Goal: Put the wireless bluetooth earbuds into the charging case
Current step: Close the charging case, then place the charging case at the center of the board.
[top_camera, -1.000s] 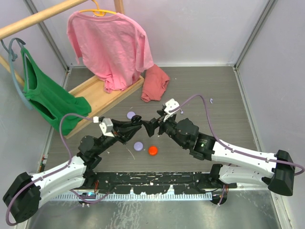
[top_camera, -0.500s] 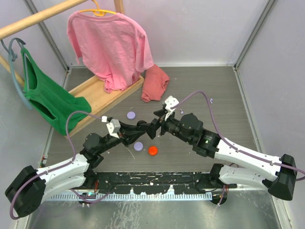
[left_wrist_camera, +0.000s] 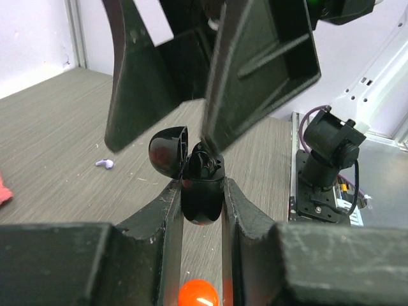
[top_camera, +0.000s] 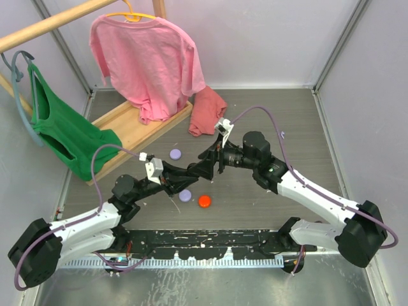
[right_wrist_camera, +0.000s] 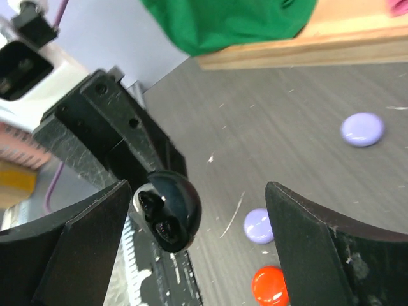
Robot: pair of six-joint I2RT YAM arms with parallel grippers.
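Both arms have leaned closer together, meeting just beyond the orange puck [top_camera: 204,201]. The left gripper [left_wrist_camera: 201,190] pinches the black charging case [left_wrist_camera: 203,205], its lid open in the wrist views only, with the right gripper [right_wrist_camera: 197,233] spread wide just beside it. Farther off, a lavender earbud [left_wrist_camera: 105,164] lies on the table [left_wrist_camera: 51,121].

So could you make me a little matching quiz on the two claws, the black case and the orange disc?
Things:
1. left gripper
2. right gripper
3. charging case
4. orange-red puck

States:
a. lying on the table
b. jaws wide open
c. lid flipped open
d. shut on the case

Pairs: 1-d, 2-b, 3-c, 4-a
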